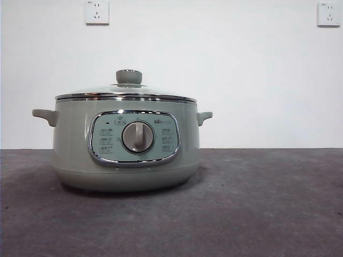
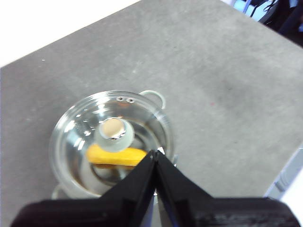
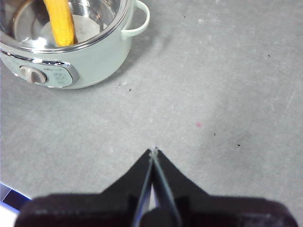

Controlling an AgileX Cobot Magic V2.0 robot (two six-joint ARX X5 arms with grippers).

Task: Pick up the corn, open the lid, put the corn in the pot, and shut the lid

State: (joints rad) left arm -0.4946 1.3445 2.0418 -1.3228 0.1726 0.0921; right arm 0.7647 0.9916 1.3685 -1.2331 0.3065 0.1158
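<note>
The pale green pot (image 1: 126, 142) stands on the grey table with the glass lid (image 1: 126, 92) resting on its rim. Seen through the glass, the yellow corn (image 2: 116, 156) lies inside the pot (image 2: 156, 97), under the lid (image 2: 80, 123) and its knob (image 2: 113, 130). My left gripper (image 2: 155, 153) hangs high above the pot, shut and empty. The right wrist view shows the corn (image 3: 60, 23) in the pot (image 3: 94, 56) too. My right gripper (image 3: 154, 151) is off to the pot's side over bare table, shut with nothing in it.
Grey table (image 1: 257, 203) spreads around the pot, with a white wall behind holding two sockets (image 1: 97, 12). In the left wrist view, the table's edge and dark clutter (image 2: 279, 14) lie beyond the pot.
</note>
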